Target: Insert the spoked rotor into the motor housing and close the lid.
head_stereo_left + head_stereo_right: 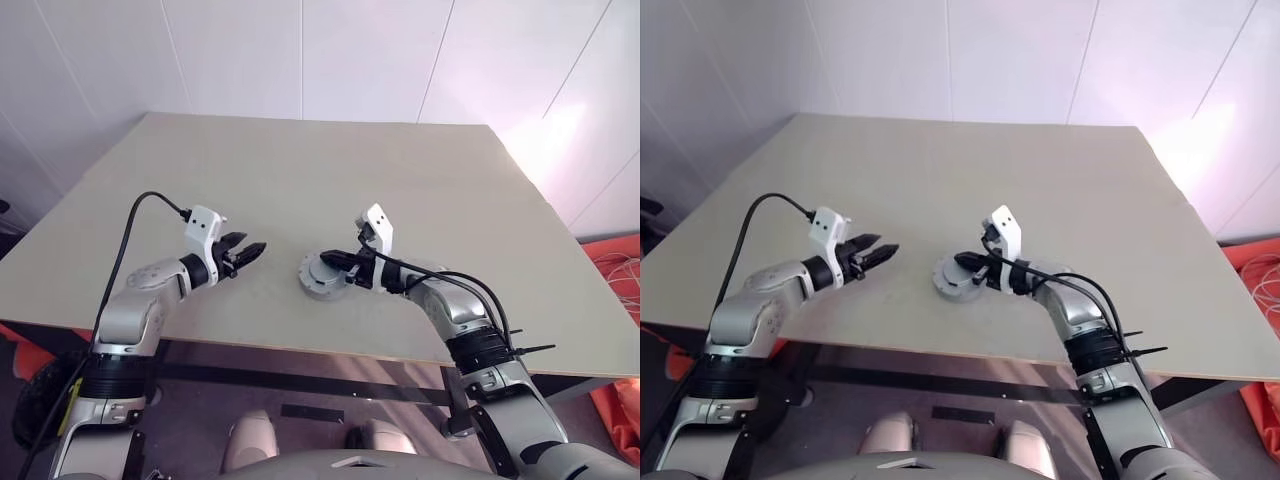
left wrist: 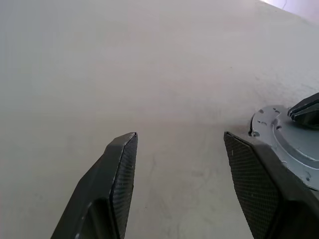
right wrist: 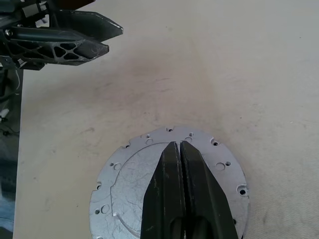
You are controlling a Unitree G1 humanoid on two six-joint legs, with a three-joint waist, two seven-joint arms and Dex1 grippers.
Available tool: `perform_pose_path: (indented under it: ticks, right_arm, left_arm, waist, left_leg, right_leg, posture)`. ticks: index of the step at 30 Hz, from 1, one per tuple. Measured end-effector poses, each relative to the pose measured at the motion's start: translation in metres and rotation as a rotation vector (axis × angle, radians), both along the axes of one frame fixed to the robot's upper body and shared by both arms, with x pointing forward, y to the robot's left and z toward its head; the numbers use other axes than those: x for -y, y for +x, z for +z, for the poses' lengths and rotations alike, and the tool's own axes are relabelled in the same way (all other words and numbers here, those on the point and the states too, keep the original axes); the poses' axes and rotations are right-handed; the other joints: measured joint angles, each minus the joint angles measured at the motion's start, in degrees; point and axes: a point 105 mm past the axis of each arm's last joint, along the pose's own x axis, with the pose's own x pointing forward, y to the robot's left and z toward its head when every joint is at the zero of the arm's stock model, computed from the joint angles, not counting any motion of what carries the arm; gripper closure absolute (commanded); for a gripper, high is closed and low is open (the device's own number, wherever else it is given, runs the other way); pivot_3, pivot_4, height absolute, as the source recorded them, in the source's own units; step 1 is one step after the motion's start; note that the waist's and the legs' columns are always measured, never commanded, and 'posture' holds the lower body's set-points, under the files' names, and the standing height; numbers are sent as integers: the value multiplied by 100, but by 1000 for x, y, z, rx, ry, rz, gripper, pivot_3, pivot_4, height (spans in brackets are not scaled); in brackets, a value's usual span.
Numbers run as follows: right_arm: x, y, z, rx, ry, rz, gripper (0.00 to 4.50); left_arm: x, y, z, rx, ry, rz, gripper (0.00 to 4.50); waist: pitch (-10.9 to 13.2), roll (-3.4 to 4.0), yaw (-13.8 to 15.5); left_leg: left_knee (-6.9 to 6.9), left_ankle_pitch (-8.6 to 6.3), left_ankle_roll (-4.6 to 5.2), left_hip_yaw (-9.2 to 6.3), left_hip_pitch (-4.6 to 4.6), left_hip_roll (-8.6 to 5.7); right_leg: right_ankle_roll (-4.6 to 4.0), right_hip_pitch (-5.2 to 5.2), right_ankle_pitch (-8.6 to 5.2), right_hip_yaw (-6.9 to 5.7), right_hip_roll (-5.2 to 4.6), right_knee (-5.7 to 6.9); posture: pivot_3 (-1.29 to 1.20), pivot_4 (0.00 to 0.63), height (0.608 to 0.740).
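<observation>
The left tool [image 1: 243, 255] is hovering with its fingers spread apart, aiming right and slightly downward. The right tool [image 1: 335, 263] is reaching leftward from a bent arm, its fingers [image 3: 182, 189] pressing tightly together.

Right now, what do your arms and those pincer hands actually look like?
Both arms are silver-grey metal with black joint bands. Each wrist carries a small white camera block with black cables looping back along the arm. The left gripper and right gripper each have two black tapered fingers with finely textured inner pads and a lattice-like frame.
</observation>
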Motion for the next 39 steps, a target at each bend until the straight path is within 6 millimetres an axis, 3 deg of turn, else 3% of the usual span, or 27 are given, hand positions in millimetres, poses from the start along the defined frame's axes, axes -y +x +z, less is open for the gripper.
perform_pose_path:
  ticks: [5, 10, 12, 15, 17, 25, 31, 39]
  right_arm:
    - [11, -1, 8, -44, 119, -17, 4460]
    - [23, 1, 65, 123, 272, -27, 4460]
    - [27, 0, 72, 188, 230, -23, 4291]
    - [27, -8, 64, 201, 183, 14, 3590]
    - [27, -14, 58, 201, 158, 46, 2883]
    - [26, -20, 44, 252, 18, 155, 113]
    - [19, -19, 46, 265, -4, 210, 46]
    - [2, -24, 21, 231, -65, 272, 46]
  left_arm:
    - [5, 2, -2, -8, -14, -8, 1543]
    - [11, 0, -7, -65, -42, -34, 1543]
    - [13, 1, -5, -69, -47, -43, 1543]
    - [15, 2, -3, -65, -46, -53, 1543]
    - [16, 2, -4, -69, -46, -60, 1543]
    - [17, 1, -8, -87, -44, -77, 1543]
    - [16, 1, -8, -88, -42, -78, 1543]
    - [16, 2, -8, -87, -40, -73, 1543]
  waist:
    - [1, 0, -3]
    - [1, 1, 9]
    - [0, 1, 8]
    - [1, 1, 7]
    - [1, 1, 7]
    - [1, 1, 3]
    - [1, 1, 3]
    - [1, 1, 0]
  left_leg:
    - [-7, -2, 3, 0, -29, 0]
    - [-13, 0, 2, 1, -104, 1]
    - [-16, -1, 2, 4, -108, 0]
    - [-16, -5, 8, 8, -109, -1]
    - [-16, -9, 15, 9, -108, -1]
    - [-14, -5, 9, 9, -98, 0]
    - [-16, -7, 13, 8, -102, 0]
    - [-15, -8, 14, 8, -102, 0]
  right_leg:
    - [-1, -29, 0, 0, 0, 5]
    - [-47, -116, 25, 0, 2, 30]
    - [-48, -117, 23, 0, 2, 23]
    - [-43, -116, 20, 1, 1, 16]
    - [-7, -116, -1, 1, 0, 15]
    - [-5, -111, -2, 1, 0, 18]
    - [-7, -113, -1, 1, 0, 17]
    - [-7, -113, -2, 1, 0, 18]
  posture:
    - [0, 0, 740]
    - [0, 0, 740]
    - [0, 0, 740]
    - [0, 0, 740]
    - [0, 0, 740]
    - [0, 0, 740]
    - [0, 0, 740]
    - [0, 0, 740]
